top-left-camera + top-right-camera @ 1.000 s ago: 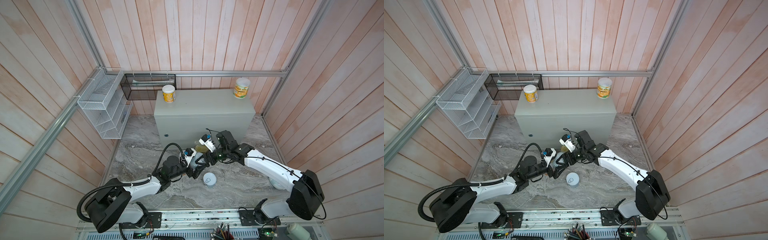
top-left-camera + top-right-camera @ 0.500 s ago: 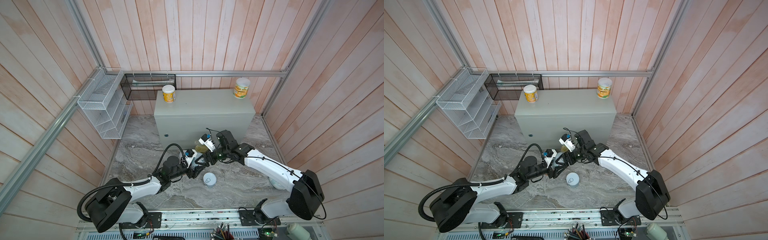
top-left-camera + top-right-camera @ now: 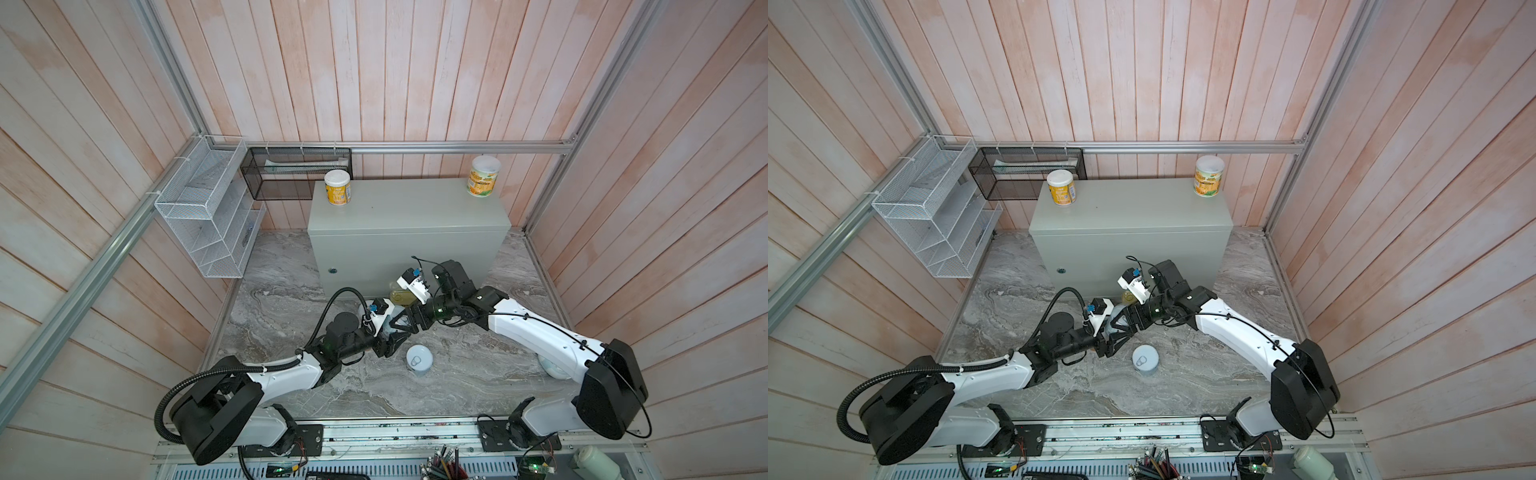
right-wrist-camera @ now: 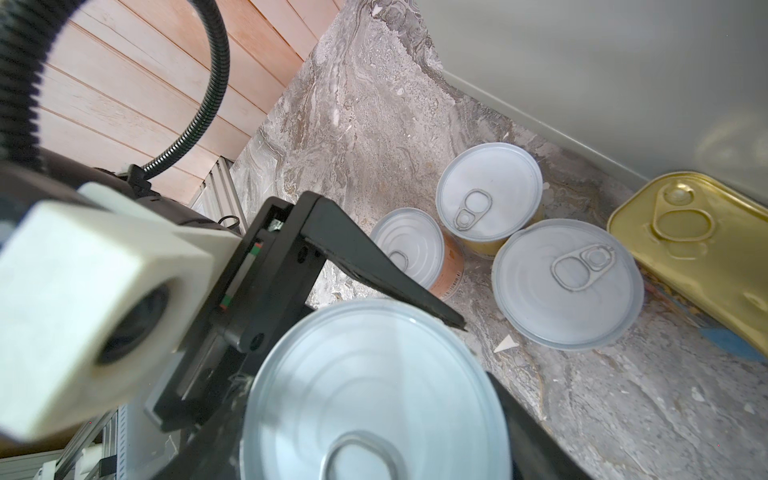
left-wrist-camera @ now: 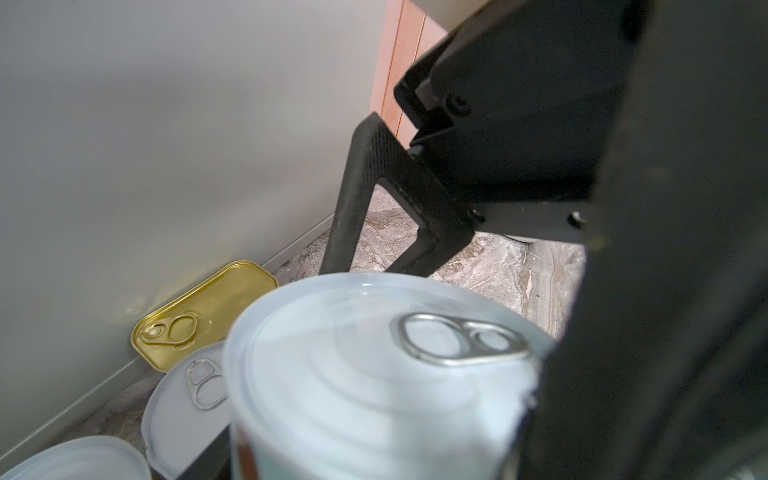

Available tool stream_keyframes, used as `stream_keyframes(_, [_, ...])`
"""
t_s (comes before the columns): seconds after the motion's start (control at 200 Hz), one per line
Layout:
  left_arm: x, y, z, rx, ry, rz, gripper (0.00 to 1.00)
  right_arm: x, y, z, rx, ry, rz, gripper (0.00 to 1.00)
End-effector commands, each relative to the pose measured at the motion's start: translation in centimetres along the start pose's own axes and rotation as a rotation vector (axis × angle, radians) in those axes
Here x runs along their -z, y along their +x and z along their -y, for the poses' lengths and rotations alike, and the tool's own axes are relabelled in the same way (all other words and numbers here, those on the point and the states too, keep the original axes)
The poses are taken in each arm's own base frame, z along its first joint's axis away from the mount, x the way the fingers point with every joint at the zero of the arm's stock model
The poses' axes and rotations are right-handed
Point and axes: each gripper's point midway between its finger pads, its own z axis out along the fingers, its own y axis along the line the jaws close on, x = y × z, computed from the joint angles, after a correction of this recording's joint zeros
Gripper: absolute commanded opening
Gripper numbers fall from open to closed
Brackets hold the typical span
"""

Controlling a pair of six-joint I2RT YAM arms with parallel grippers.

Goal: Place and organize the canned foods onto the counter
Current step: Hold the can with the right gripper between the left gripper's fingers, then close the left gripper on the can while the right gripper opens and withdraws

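A pale blue can with a silver pull-tab top [image 5: 374, 374] hangs well above the marble, gripped from both sides. My left gripper [image 3: 390, 336] is shut on it, and my right gripper [image 3: 401, 326] is shut on the same can [image 4: 374, 395] from the opposite side. On the floor against the counter's front [image 3: 409, 249] stand three more cans [image 4: 490, 191] [image 4: 409, 245] [image 4: 567, 282] and a gold-topped tin [image 4: 698, 245]. Another can [image 3: 419, 360] stands alone nearer the front. Two yellow-labelled cans [image 3: 337, 188] [image 3: 483, 175] stand on the counter's back corners.
A white wire basket [image 3: 208, 216] hangs on the left wall and a black mesh basket [image 3: 297, 174] on the back wall beside the counter. Wooden walls close in on three sides. Both arms cross over the marble floor [image 3: 478, 374].
My left gripper's jaws have closed onto the can that my right gripper holds. Neither arm has shifted noticeably.
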Motion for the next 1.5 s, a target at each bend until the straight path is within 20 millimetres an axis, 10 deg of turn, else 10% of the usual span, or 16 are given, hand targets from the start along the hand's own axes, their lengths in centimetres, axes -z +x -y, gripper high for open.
stream_keyframes(0.0, [0.1, -1.2, -0.7, 0.018, -0.035, 0.052, 0.62, 0.2, -0.2, -1.2, 0.007, -0.044, -0.01, 0.64])
stream_keyframes(0.945, [0.1, -1.3, -1.1, 0.034, -0.055, 0.052, 0.55, 1.0, 0.5, -0.3, 0.023, 0.032, 0.016, 0.86])
stream_keyframes(1.495, [0.2, -1.1, -1.8, 0.034, -0.096, 0.044, 0.55, 5.3, -0.5, 2.5, -0.058, 0.011, 0.278, 0.86])
